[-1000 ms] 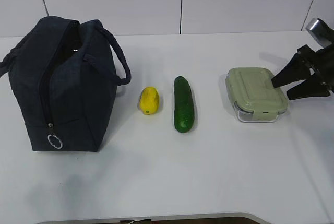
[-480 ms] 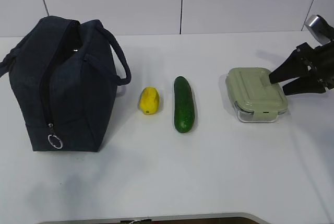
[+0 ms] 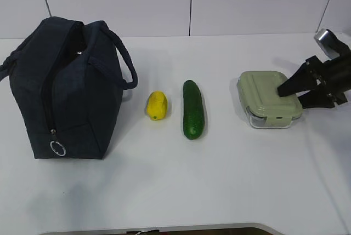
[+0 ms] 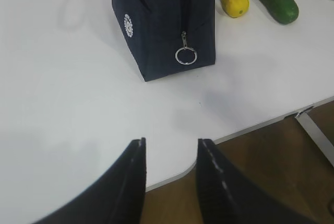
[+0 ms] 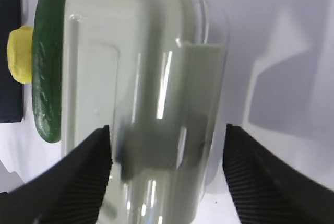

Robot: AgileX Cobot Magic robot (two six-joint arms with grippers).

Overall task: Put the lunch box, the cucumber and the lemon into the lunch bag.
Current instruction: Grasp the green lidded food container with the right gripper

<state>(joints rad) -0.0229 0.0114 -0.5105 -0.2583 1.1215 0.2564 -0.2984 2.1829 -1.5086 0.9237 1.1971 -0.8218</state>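
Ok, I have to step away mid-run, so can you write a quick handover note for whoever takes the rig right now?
Right gripper: open, fingers straddling the lunch box, not closed on it.
Left gripper: partly open, empty, hovering over the table's front edge near the lunch bag.
Lemon and cucumber lie on the table between bag and box.
Done: nothing packed.
Left: box, cucumber and lemon all go into the bag.
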